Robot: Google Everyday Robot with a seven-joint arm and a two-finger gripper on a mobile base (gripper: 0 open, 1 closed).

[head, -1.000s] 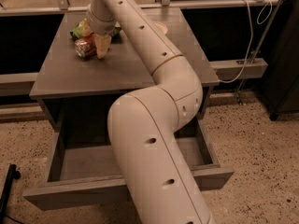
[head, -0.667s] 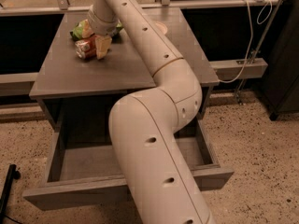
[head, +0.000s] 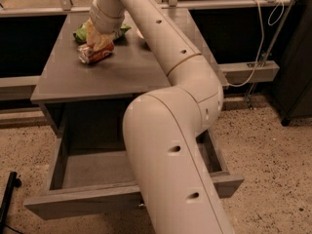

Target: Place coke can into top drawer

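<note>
The coke can [head: 91,54] lies on its side on the grey cabinet top [head: 122,69], near the back left. My gripper [head: 100,42] is at the end of the long white arm, reaching down from above and sitting right over the can, touching or nearly touching it. The top drawer [head: 78,203] is pulled wide open below the cabinet top. Its inside shows no objects. My arm's big elbow link [head: 170,155] hides the middle and right of the drawer.
A green chip bag [head: 82,33] lies just behind the can. A small white object [head: 139,33] peeks out behind the arm on the cabinet top. A black post [head: 7,196] stands on the speckled floor at the left. A white cable [head: 256,48] hangs at the right.
The gripper has shifted slightly left over the can. The can and the drawer have stayed where they were.
</note>
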